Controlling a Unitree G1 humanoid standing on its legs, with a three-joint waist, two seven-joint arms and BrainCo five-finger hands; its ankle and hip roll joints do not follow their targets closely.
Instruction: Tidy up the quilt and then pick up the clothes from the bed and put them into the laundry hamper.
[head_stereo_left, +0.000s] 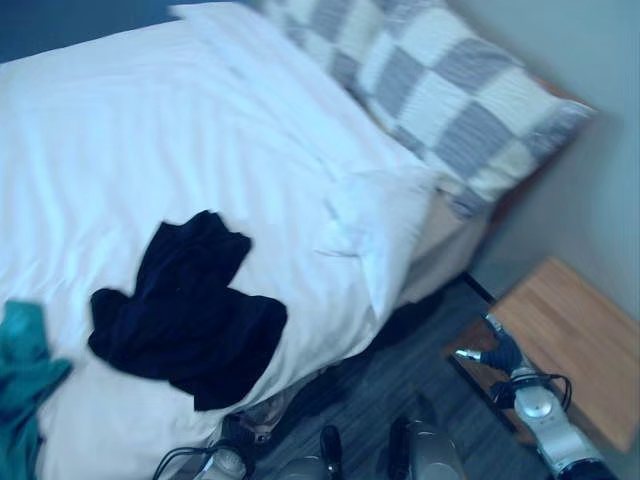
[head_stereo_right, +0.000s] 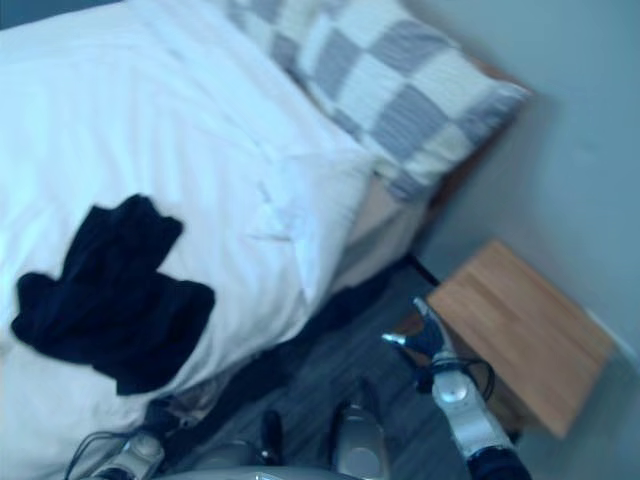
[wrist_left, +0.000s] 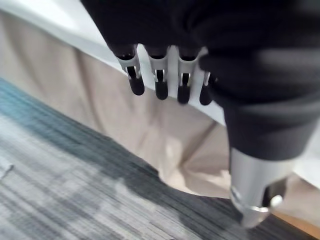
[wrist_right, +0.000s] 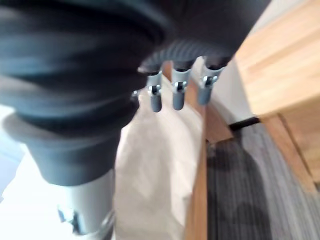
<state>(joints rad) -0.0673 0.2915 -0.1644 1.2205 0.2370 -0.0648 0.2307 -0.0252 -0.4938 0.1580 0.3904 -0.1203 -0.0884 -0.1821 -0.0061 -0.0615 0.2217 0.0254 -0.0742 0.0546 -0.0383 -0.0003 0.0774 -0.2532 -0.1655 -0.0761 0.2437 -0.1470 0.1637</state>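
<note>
Quilt (head_stereo_left: 150, 130), white, lies spread over the bed w/ shallow wrinkles; its near corner by the pillow is folded back on itself into a small flap (head_stereo_left: 375, 225) that hangs over the bed edge. Checked grey/white pillow (head_stereo_left: 430, 85) sits at the head end, against the wall. Dark clothes (head_stereo_left: 185, 310), one crumpled black/navy heap, lie on the quilt near the bed's near edge, well apart from the pillow. Teal garment (head_stereo_left: 20, 375) lies on the quilt just beside the dark heap, partly cut off by the frame edge. Beige bed skirt (wrist_left: 165, 145) hangs below the quilt edge down to a grey striped carpet (head_stereo_left: 400, 370). Wooden bedside table (head_stereo_left: 575, 345) stands on the floor beside the bed, near the pillow end. Left robot hand (wrist_left: 160, 75): down low at the bed's side, fingers (wrist_left: 136, 82) straight and relaxed in a row, dark tips toward the bed skirt, holding nothing, not touching cloth as far as visible. Right robot hand (head_stereo_left: 500, 352): low betw. bed and bedside table, just in front of the table's edge; in its wrist view fingers (wrist_right: 179, 95) hang straight, empty, bed skirt and table side past them.
</note>
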